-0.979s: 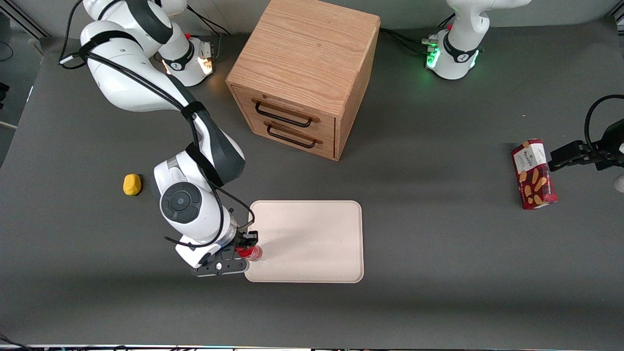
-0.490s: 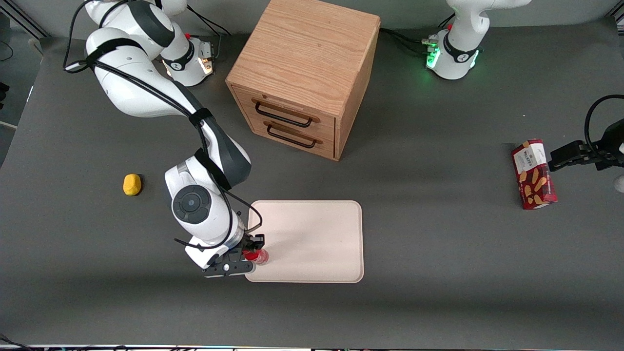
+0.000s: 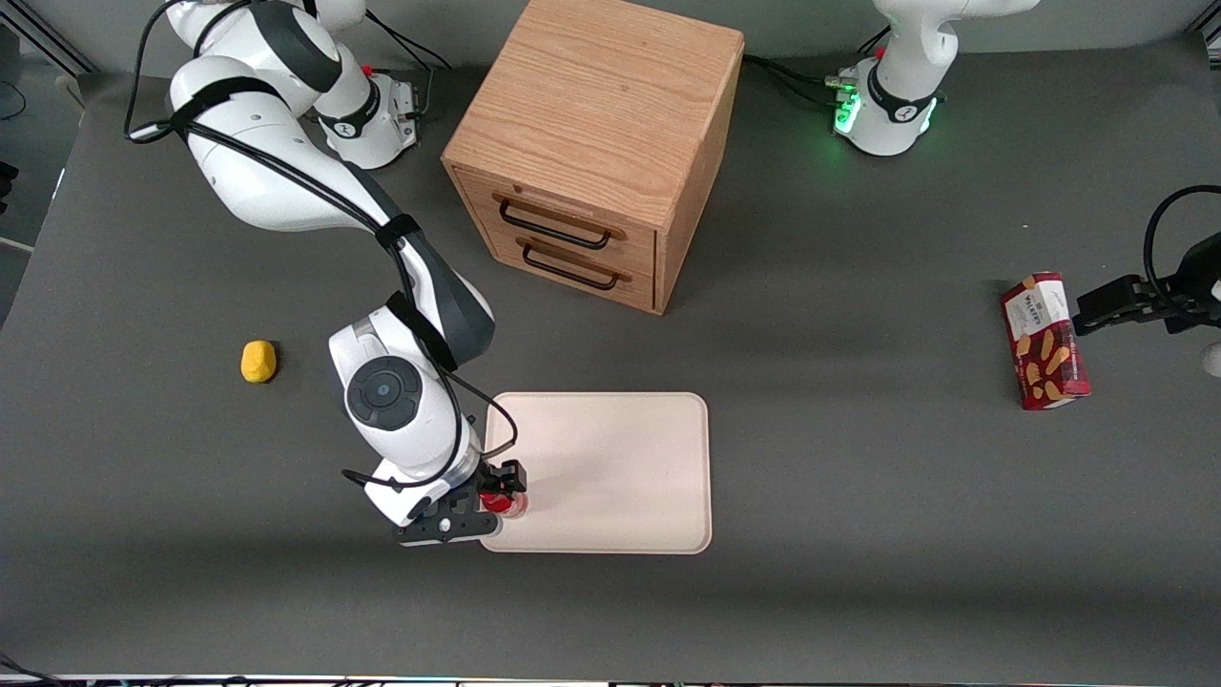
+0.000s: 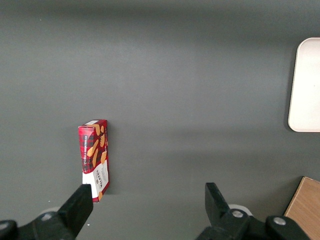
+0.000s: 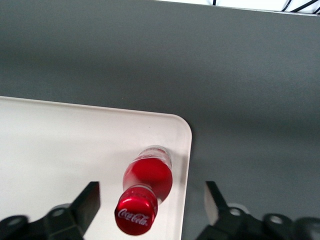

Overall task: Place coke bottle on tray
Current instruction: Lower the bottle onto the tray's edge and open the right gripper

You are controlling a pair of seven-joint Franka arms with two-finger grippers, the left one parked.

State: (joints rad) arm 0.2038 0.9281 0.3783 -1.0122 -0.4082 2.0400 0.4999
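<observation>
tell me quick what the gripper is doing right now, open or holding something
Gripper: open, fingers spread on either side of the coke bottle, holding nothing; the bottle stands upright on the tray near its corner.

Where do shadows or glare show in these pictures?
Front view: soft, wide shadow bands cross the dark grey table; a faint shadow lies on the pale cream rectangular tray. Right wrist view: the small glossy red coke bottle carries a pale highlight on its shoulder, between the open fingers of the gripper, over the tray's corner.
</observation>
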